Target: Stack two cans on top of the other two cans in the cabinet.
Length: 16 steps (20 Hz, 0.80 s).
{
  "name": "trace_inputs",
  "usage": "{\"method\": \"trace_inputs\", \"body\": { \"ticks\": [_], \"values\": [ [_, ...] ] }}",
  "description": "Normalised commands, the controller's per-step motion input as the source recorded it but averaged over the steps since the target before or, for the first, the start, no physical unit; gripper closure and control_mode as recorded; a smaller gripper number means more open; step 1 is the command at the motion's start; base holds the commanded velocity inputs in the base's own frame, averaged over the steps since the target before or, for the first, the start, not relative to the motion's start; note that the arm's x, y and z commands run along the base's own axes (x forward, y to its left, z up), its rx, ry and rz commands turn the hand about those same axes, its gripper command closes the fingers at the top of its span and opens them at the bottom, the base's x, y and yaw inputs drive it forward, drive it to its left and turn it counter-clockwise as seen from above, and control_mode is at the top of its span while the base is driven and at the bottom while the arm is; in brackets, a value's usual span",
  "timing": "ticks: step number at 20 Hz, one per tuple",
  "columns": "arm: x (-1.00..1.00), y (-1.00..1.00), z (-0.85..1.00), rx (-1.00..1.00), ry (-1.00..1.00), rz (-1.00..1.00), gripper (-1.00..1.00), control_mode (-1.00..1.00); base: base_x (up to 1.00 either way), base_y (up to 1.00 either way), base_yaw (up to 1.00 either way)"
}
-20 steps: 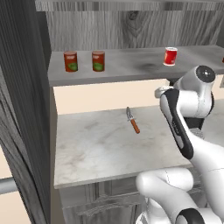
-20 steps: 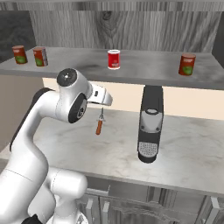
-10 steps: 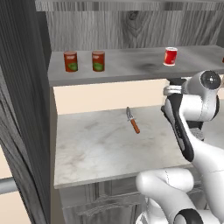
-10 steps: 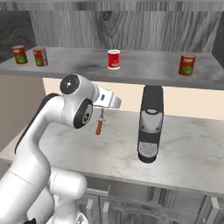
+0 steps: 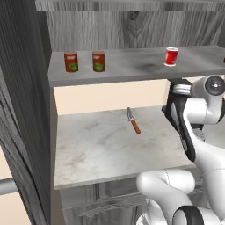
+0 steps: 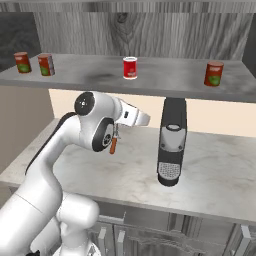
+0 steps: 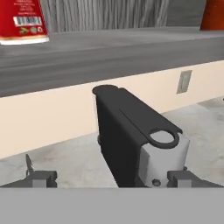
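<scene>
Four small rigid cans stand upright on the cabinet shelf (image 6: pixel 150 80), the white-banded can (image 6: pixel 130 67) nearest; light, smooth and likely slippery, it wants gripping mid-wall by the gripper (image 7: pixel 111 178), its jaws wide and empty.

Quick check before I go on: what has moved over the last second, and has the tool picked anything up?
The arm has swung its hand rightward over the counter, bringing the tool closer to the coffee machine. It has grasped nothing. All four cans stayed put on the shelf: the pair at left, the white-banded can and the far-right can. The knife is unmoved.
</scene>
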Motion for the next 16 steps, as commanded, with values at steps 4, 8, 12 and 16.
{"method": "trace_inputs", "body": {
  "ticks": [4, 8, 12, 16],
  "values": [
    [0.0, -0.41, 0.22, -0.06, -0.01, -0.07, -1.0, -1.0, 0.0, 0.0, 0.0],
    [-0.08, -0.47, 0.2, -0.05, -0.01, -0.05, -1.0, -1.0, 0.0, 0.0, 0.0],
    [-0.12, -0.41, 0.23, -0.05, -0.01, -0.04, -1.0, -1.0, 0.0, 0.0, 0.0],
    [-0.23, -0.33, 0.24, -0.04, -0.04, -0.02, -1.0, -1.0, 0.0, 0.0, 0.0]
  ]
}}
